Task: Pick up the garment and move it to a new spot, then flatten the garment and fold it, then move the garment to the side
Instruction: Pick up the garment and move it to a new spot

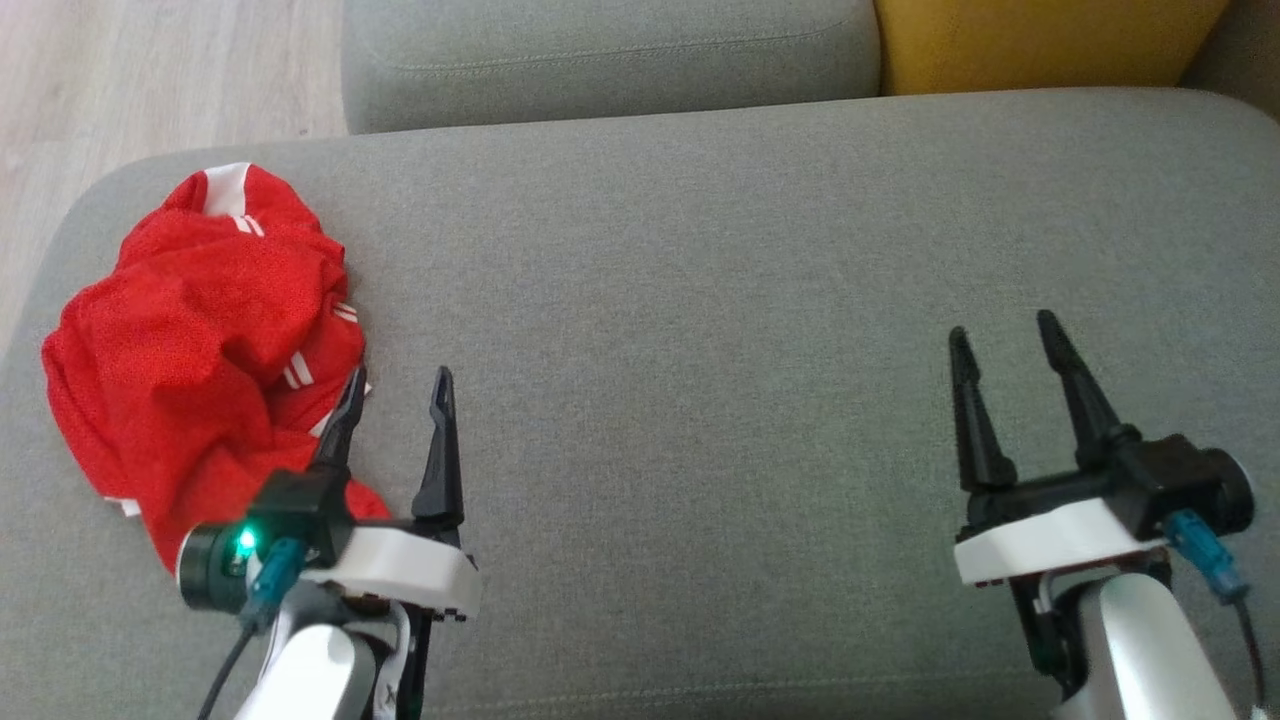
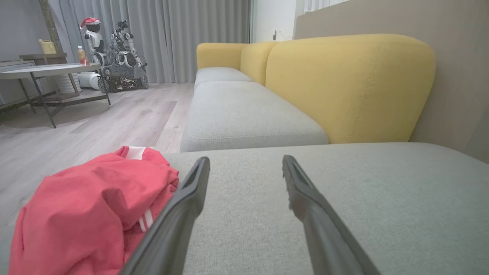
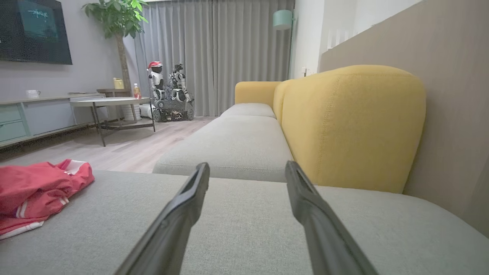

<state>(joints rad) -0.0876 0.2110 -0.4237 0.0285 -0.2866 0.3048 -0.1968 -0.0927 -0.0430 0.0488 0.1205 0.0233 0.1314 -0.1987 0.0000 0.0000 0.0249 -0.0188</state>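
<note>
**Item 1.** Garment (image 1: 200, 340): red with white stripes, crumpled in a heap at nine o'clock on the grey seat cushion (image 1: 700, 250). No brand or lettering was legible.

**Item 2.** Left hand (image 1: 398, 378): at seven o'clock, fingers apart and empty. One finger was just beside the heap; whether it touched could not be told.

**Item 3.** Right hand (image 1: 1002, 328): at four o'clock, fingers apart and empty, well apart from the cloth.

**Item 4.** Yellow backrest (image 1: 1040, 40): at one o'clock.

**Handling note.** The pick-up was not yet begun. The left hand should probably swing toward ten o'clock, straddle a raised fold rather than a flat hem, and lift clear before carrying.
</note>
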